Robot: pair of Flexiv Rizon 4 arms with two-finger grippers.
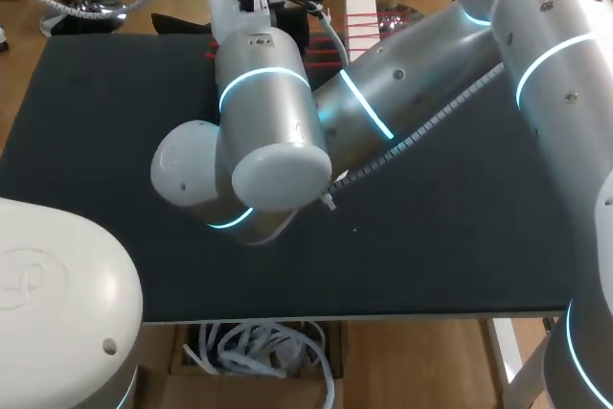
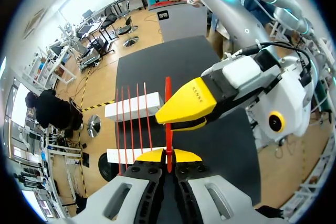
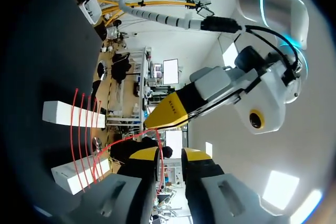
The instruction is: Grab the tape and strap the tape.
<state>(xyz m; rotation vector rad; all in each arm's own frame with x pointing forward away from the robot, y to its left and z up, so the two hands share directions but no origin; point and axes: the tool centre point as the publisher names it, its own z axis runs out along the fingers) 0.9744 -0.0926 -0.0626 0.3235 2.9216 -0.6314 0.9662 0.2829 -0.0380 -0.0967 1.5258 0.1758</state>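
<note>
Tape (image 2: 168, 87) — pinched in left gripper (image 2: 169, 156); right gripper (image 3: 170, 153) narrowly parted around it — white bars (image 2: 113, 111) ahead.

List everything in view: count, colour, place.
table: one, black, under everything.
white bars: two, white, lying apart on the table.
red tape: several thin red strands across both bars, and one strand running up to the grippers.
right arm: one, silver, coming in across the table toward the bars.
left gripper: one, yellow-tipped fingers shut on the tape strand.
right gripper: one, grey and yellow, close beside the left gripper, and the strand reaches it too.
</note>
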